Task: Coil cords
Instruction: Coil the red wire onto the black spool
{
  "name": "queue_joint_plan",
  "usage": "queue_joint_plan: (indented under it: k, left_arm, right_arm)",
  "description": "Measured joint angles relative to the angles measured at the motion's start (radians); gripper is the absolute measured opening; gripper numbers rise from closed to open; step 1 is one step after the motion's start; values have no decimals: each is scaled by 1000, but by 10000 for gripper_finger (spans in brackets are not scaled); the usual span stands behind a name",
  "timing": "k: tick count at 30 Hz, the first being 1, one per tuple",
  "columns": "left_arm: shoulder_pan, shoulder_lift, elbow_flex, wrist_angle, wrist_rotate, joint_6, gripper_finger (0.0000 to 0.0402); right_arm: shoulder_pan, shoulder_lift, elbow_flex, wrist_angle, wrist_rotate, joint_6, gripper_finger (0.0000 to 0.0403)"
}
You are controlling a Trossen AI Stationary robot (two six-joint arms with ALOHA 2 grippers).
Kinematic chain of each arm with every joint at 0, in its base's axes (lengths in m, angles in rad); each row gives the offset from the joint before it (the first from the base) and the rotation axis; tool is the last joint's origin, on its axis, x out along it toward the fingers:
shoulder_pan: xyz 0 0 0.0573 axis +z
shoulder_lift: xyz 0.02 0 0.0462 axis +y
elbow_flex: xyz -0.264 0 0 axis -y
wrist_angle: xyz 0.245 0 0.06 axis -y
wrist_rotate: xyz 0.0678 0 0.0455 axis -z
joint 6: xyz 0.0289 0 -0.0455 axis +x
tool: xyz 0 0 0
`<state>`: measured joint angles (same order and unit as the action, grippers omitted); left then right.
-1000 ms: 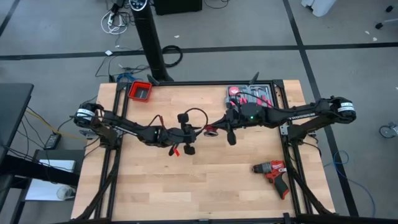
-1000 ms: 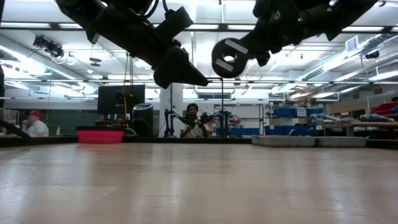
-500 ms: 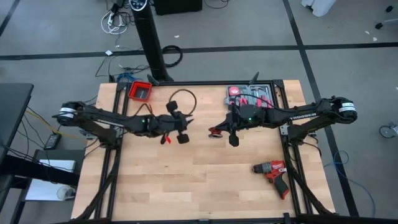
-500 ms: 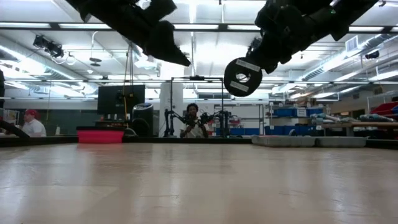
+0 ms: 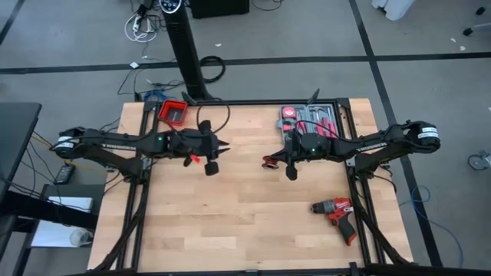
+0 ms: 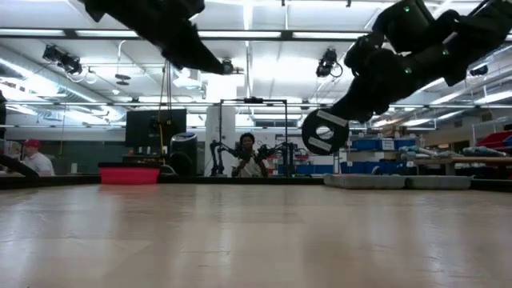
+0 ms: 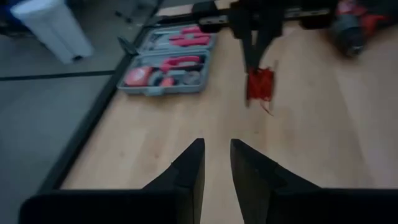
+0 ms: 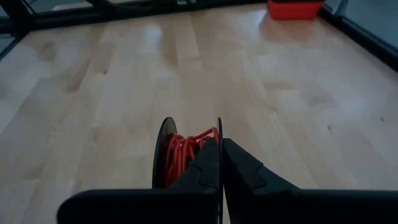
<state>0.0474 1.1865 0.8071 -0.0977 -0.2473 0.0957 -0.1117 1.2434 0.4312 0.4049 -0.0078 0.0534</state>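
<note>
While held aloft, cords (image 8: 181, 157) form tight red coil.

Bare table (image 5: 230, 222) stretches wide left of the drill (image 5: 336, 211); behind it, the tool case (image 5: 308, 118) blocks the edge.

Cords (image 8: 180, 155) partly hidden behind right gripper (image 8: 221, 163) fingers.

cords (image 8: 181, 153) | red coil on black spool | held above table
</note>
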Motion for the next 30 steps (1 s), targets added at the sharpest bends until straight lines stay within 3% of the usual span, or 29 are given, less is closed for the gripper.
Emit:
queue_joint_plan:
  k: [4,11,19,30]
  left_arm:
    - [40,-45,-66,53,109,-4,81]
    - [104,-126,-242,244,205,-79,81]
    - [124,-167,-339,297,224,-114,81]
    - [123,-166,-406,372,227,-152,81]
  right_arm:
    - [-1,22,-2,-14,-7,15,2]
    - [1,160,19,53,-62,34,2]
    - [19,308,100,78,-107,33,2]
    - [19,372,124,109,-119,36,11]
